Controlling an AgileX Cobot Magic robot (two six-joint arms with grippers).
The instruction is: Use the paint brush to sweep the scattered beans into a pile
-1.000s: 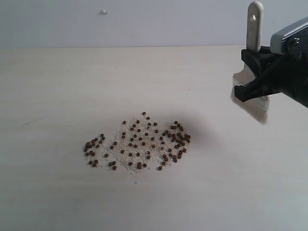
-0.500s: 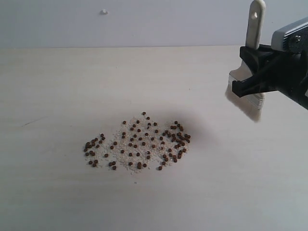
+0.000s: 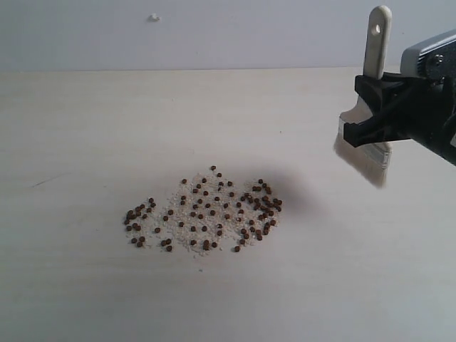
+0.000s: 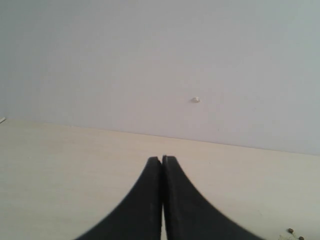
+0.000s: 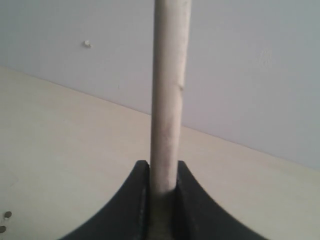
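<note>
The beans lie spread in a loose patch of reddish-brown pellets among whitish crumbs at the middle of the pale table. The paint brush hangs upright above the table at the right, handle up, off-white bristles down and clear of the surface. My right gripper is shut on the brush; in the right wrist view its handle runs between the black fingers. My left gripper is shut with nothing in it. A few beans show at the edge of that view.
A grey wall rises behind the table, with a small white mark on it. Bare tabletop surrounds the bean patch on all sides.
My right gripper has barely moved the brush over the last second. The beans have not moved.
</note>
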